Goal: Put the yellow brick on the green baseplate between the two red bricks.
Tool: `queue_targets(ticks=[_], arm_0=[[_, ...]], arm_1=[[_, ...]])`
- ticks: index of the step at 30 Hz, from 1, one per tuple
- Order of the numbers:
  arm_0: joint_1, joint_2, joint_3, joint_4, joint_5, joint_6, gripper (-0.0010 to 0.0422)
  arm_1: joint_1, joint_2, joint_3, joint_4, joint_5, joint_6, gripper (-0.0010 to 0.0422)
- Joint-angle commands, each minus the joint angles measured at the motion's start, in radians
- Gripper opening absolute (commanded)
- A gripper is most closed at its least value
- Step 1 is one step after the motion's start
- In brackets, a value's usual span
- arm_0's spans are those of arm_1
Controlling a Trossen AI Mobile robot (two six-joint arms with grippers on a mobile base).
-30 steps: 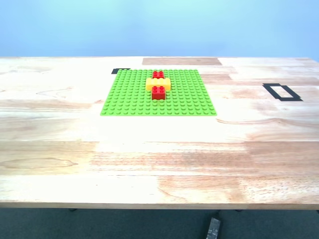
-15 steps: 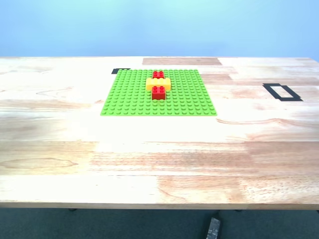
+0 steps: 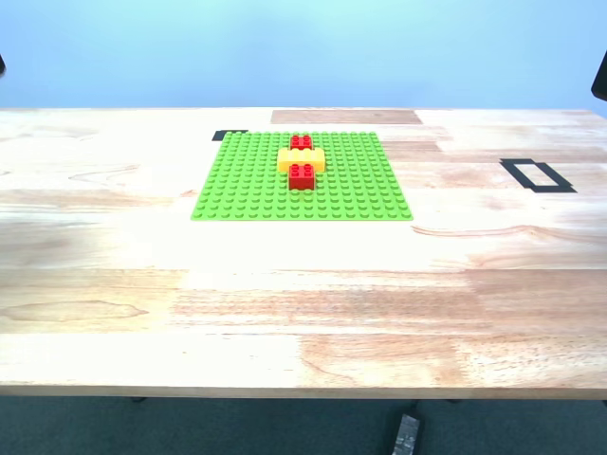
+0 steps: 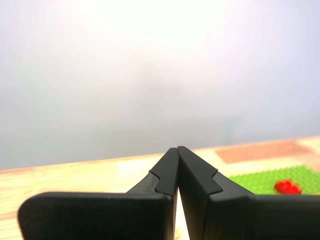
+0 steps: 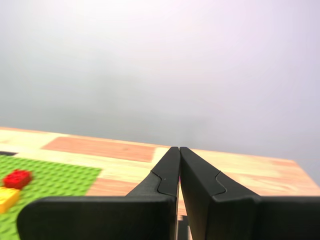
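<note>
- Yellow brick sits on the baseplate, touching both red bricks, long axis crosswise to their line.
- My first gripper and second gripper hang closed, empty, well clear of the baseplate.

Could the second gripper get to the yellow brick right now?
Probably yes: nothing stands around the yellow brick except two red bricks touching it on the green baseplate. My second gripper is shut and must open first.

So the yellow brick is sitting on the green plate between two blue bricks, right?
Not quite: the bricks are red, not blue. The exterior view shows the yellow brick sitting on the green plate between two red bricks, one behind it and one in front.
</note>
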Motion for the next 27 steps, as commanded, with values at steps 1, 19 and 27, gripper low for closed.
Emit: queue_targets(ticks=[1,19,27], arm_0=[[0.001,0.000,0.000,-0.013,-0.050,0.020,0.0000],[0.001,0.000,-0.028,-0.008,-0.122,0.004,0.0000],[0.001,0.000,-0.028,-0.005,-0.102,-0.009,0.0000]], arm_1=[[-0.016,0.007,-0.003,0.011,0.050,-0.029,-0.0001],[-0.188,0.008,-0.004,0.010,0.035,-0.038,-0.0001],[-0.188,0.007,-0.004,0.010,0.035,-0.043,0.0000]])
